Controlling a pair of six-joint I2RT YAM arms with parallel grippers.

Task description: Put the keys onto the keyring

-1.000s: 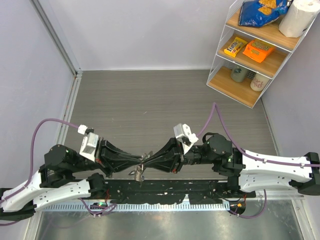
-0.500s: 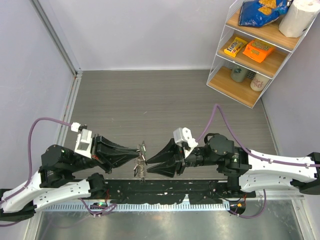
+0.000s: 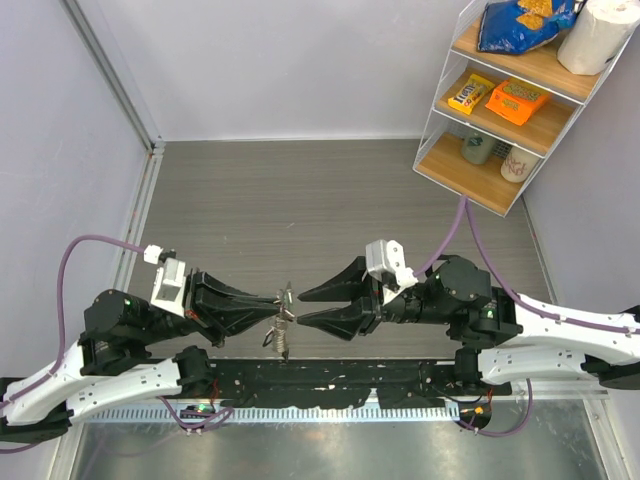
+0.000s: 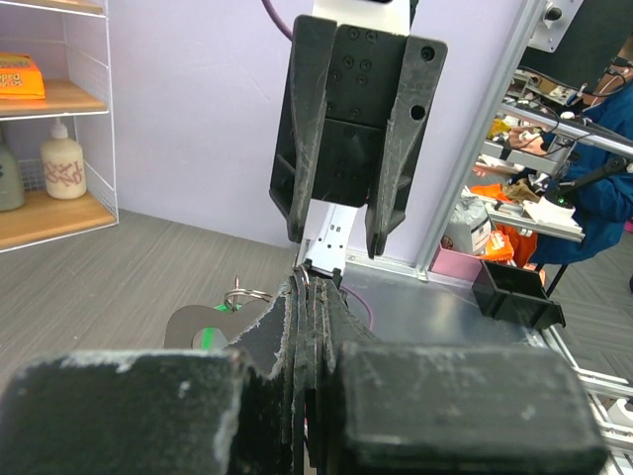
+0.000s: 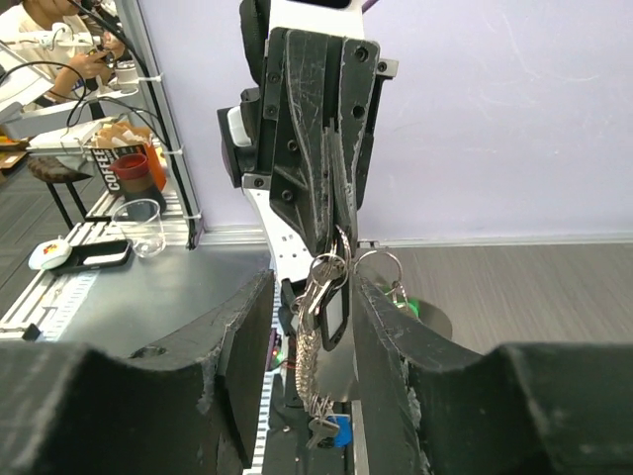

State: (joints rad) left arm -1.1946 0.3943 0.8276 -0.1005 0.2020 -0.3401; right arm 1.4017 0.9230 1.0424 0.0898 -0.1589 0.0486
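Note:
My left gripper (image 3: 276, 303) is shut on the keyring (image 3: 285, 297) and holds it above the table's near edge. In the right wrist view the keys (image 5: 326, 272) hang from that ring with a black fob (image 5: 336, 312), a braided chain and a blue-headed key (image 5: 334, 430) at the bottom. A second thin ring (image 5: 380, 259) with a green tag sticks out to the right. My right gripper (image 3: 302, 308) is open, its fingers either side of the bunch and not touching it. In the left wrist view the left gripper (image 4: 312, 297) is pressed shut, with a ring (image 4: 242, 294) beside its tip.
A white wire shelf (image 3: 500, 100) with snack packets, bottles and a paper roll stands at the back right. A black rail (image 3: 330, 380) runs along the near edge under the bunch. Purple walls close in the left and the back.
My right gripper let go of the bunch, opened and drew back to the right. The left gripper pulled slightly left a second ago and has held still since, with the bunch hanging from it.

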